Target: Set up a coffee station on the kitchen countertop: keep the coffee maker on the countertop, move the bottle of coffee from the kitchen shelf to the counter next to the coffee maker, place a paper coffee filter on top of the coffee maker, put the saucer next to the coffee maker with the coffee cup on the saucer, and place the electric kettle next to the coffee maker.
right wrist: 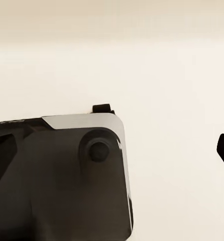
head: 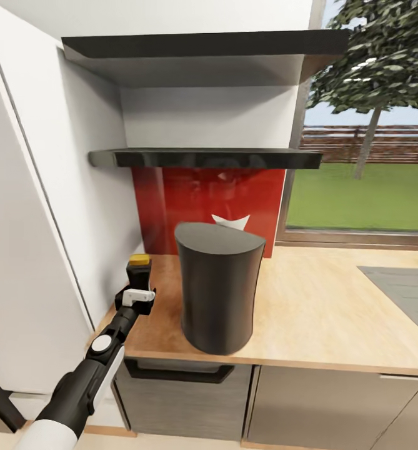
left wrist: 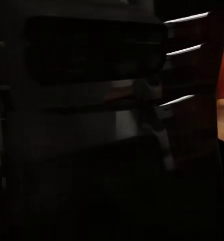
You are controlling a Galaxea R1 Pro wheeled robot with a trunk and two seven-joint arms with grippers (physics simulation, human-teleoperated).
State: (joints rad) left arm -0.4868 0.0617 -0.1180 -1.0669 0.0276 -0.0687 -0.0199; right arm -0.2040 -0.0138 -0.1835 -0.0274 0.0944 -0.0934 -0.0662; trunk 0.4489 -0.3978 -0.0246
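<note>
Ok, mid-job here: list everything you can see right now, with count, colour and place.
Coffee maker: one, dark grey, standing on the countertop in front of the red panel.
Paper filter: one, white, just behind the coffee maker's top; whether it rests on it I cannot tell.
Bottle of coffee: one, dark with a yellow cap, at the countertop's left end, left of the coffee maker.
Countertop: one, light wood, over grey cabinet fronts.
Shelves: two, glossy black, on the wall above.
Red panel: one, under the lower shelf.
Window: one, right side, showing lawn, tree and fence.
Left tool: black and white, at the bottle; grip unclear.
</note>
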